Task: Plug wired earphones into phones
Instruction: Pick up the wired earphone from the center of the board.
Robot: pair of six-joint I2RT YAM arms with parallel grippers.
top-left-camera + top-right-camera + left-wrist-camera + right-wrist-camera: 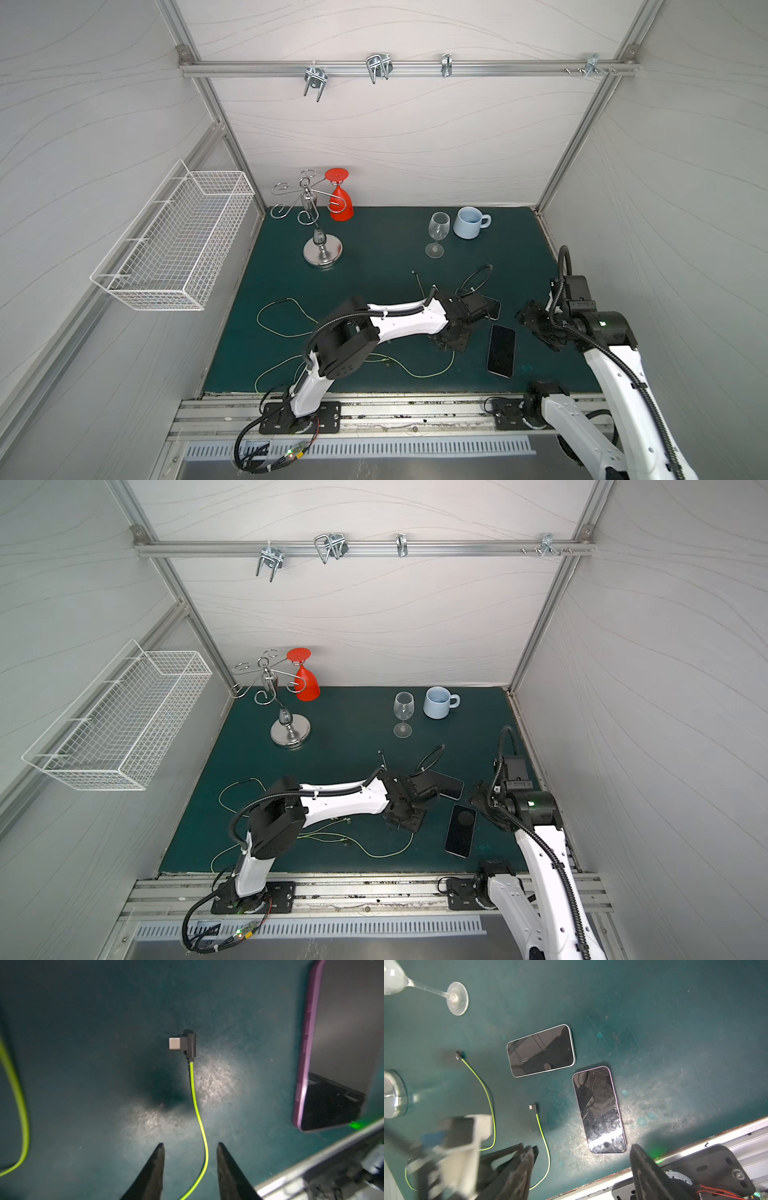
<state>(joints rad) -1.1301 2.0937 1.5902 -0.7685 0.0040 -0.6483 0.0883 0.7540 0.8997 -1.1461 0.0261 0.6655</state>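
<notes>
Earphone plug [184, 1044] lies flat on the mat [83, 1064] just ahead of my left claw [190, 1143], jaws apart, green cord [195, 1101] running between them. From above, purple-edged phone [500, 351] at three o'clock; beyond it my right claw [583, 1149], spread wide, holding nothing.

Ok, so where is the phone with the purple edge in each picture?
Top view: purple-edged phone lies lower right of centre.
Top view: same place, lower right of centre.
Left wrist view: at the frame's border, cut off, beyond the plug.
Right wrist view: mid-picture, beside the silver-edged phone.
Shared landmark: the metal rail by the phone's near end.
</notes>
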